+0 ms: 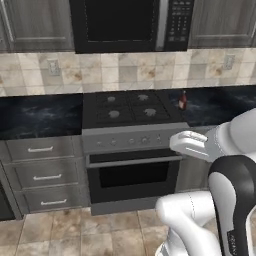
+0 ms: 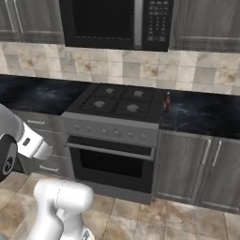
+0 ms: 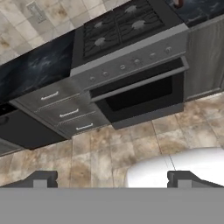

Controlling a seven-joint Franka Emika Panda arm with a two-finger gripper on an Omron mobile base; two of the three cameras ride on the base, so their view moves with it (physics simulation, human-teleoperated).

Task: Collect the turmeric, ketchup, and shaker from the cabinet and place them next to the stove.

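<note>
The black four-burner stove (image 1: 130, 107) (image 2: 119, 104) (image 3: 122, 26) stands in the middle of the dark counter. A dark red-brown ketchup bottle (image 1: 182, 101) (image 2: 167, 101) stands upright on the counter just right of the stove; its base shows at the top edge of the hand view (image 3: 177, 2). My gripper (image 3: 111, 180) is open and empty, low in front of the oven and well short of the counter. Grey wall cabinets (image 1: 35, 25) (image 2: 206, 23) flank the microwave with doors shut; I cannot tell which one is the task's cabinet. The turmeric and the shaker are out of view.
A black microwave (image 1: 131, 24) hangs above the stove. Drawer-fronted base cabinets (image 1: 45, 175) sit left of the oven, door-fronted ones (image 2: 201, 164) to its right. Dark counter (image 1: 40, 115) runs along both sides. The floor is tiled (image 3: 131, 140).
</note>
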